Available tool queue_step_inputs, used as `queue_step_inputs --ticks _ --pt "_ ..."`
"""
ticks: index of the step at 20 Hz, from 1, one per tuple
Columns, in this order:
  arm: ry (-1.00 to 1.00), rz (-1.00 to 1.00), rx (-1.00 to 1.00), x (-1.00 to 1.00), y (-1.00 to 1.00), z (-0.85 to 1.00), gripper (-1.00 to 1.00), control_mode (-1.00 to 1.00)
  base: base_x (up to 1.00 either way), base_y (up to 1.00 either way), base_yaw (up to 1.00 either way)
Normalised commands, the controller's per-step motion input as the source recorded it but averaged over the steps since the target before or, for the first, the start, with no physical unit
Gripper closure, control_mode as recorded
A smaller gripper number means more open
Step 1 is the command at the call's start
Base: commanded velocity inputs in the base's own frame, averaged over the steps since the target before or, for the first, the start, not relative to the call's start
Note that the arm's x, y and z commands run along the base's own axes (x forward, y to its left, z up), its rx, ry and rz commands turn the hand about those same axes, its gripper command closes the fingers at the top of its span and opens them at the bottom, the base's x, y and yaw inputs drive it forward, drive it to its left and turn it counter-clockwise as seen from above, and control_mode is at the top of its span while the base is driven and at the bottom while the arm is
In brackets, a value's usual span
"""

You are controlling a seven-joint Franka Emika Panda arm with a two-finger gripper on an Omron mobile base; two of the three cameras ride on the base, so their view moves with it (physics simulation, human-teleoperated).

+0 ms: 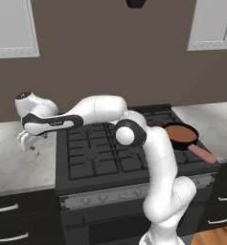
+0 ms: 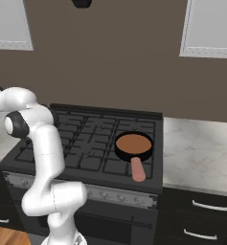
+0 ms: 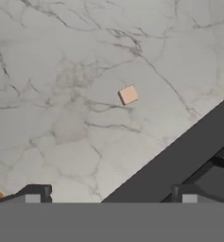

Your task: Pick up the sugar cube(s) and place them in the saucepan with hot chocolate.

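Note:
One orange-tan sugar cube lies on the marble counter, above and slightly right of the midpoint between my fingertips. My gripper hangs over it, open and empty. In the left base view the gripper is stretched out left of the stove, low over the counter, with the sugar cube a tiny speck just below it. The saucepan with hot chocolate sits on the stove's front right burner, its pinkish-red handle pointing toward the front edge.
The black gas stove lies between the cube and the pan, and its dark edge cuts across the lower right of the hand view. Marble counter flanks it on both sides. Dark drawers run below.

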Motion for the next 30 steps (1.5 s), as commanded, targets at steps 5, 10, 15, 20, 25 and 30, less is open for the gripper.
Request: queue_step_inputs --ticks 5,10,15,20,25,30 --pt "0.0 0.01 0.01 0.35 0.28 -0.22 -1.0 -1.0 0.0 0.0 0.0" --pt "0.0 0.0 0.0 0.26 0.13 -0.36 -1.0 -1.0 0.0 0.0 0.0" --pt "0.0 0.0 0.0 0.2 0.01 -0.48 -1.0 -1.0 0.0 0.0 0.0" --pt "0.01 0.0 0.0 0.04 0.0 -0.43 -1.0 -1.0 0.0 0.0 0.0" --pt "0.06 0.02 0.0 0.0 0.0 -0.42 -1.0 -1.0 0.0 0.0 0.0" --pt "0.09 0.01 0.0 0.1 0.0 -0.26 -1.0 -1.0 0.0 0.0 0.0"
